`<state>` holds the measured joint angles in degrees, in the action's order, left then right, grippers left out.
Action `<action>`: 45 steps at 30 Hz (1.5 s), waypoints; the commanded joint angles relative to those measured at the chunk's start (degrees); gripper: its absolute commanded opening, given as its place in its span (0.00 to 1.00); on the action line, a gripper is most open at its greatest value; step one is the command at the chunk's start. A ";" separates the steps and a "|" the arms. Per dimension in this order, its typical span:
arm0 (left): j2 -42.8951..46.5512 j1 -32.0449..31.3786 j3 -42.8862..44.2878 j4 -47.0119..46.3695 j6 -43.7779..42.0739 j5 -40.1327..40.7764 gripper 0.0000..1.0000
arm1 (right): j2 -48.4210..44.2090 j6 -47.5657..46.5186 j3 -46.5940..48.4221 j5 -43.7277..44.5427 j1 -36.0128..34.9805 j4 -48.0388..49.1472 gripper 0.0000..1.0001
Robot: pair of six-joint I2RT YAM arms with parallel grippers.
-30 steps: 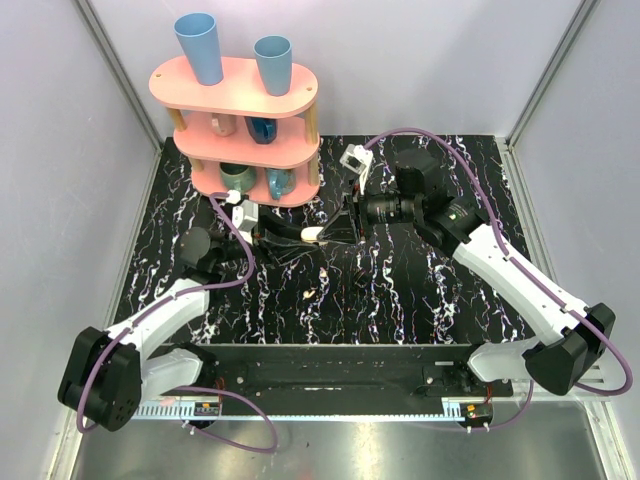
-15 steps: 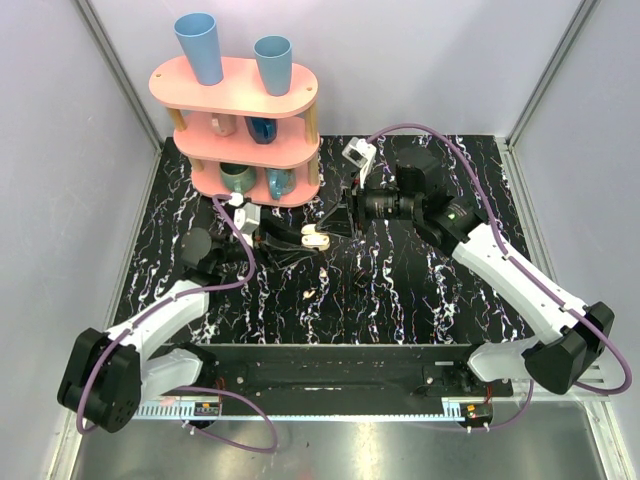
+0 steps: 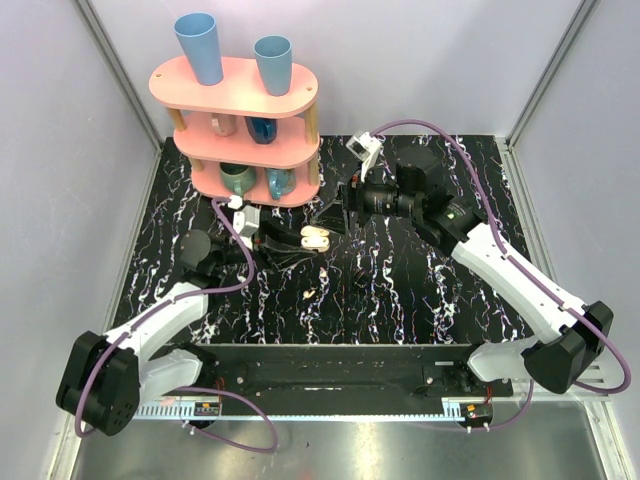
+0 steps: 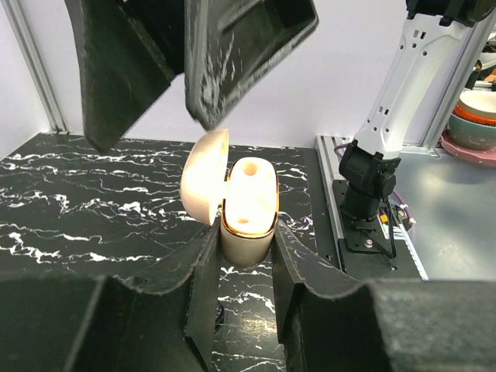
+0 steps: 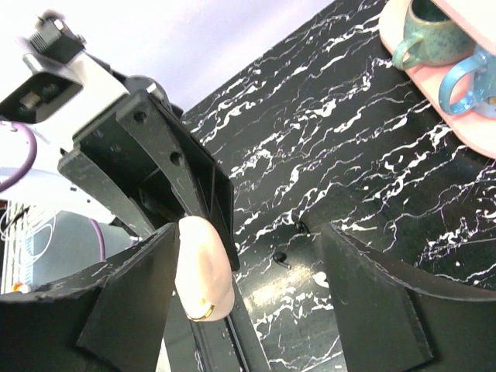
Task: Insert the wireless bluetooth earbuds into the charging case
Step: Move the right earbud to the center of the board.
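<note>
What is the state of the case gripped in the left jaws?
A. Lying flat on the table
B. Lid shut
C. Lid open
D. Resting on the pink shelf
C: in the left wrist view the case stands upright with its lid swung aside, so its inside shows.

Cream-white charging case [image 4: 249, 203], gold rim, frame centre. Black table [image 3: 400, 290], white marble veining. Pink shelf [image 3: 235, 88], upper left; light-blue cups [image 3: 200, 48] on top. Cream earbud [image 3: 310, 293], mid-frame. White right arm [image 3: 520, 275].
</note>
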<state>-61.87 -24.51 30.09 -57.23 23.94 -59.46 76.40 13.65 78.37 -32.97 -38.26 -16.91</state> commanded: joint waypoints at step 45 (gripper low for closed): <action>20.29 4.03 -3.19 21.64 -12.69 9.28 0.00 | 25.54 31.53 -18.69 26.64 -1.46 15.94 0.57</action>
<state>-42.41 -20.88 26.83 -34.37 11.97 -51.68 100.40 44.25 59.53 -9.93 -38.48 -4.05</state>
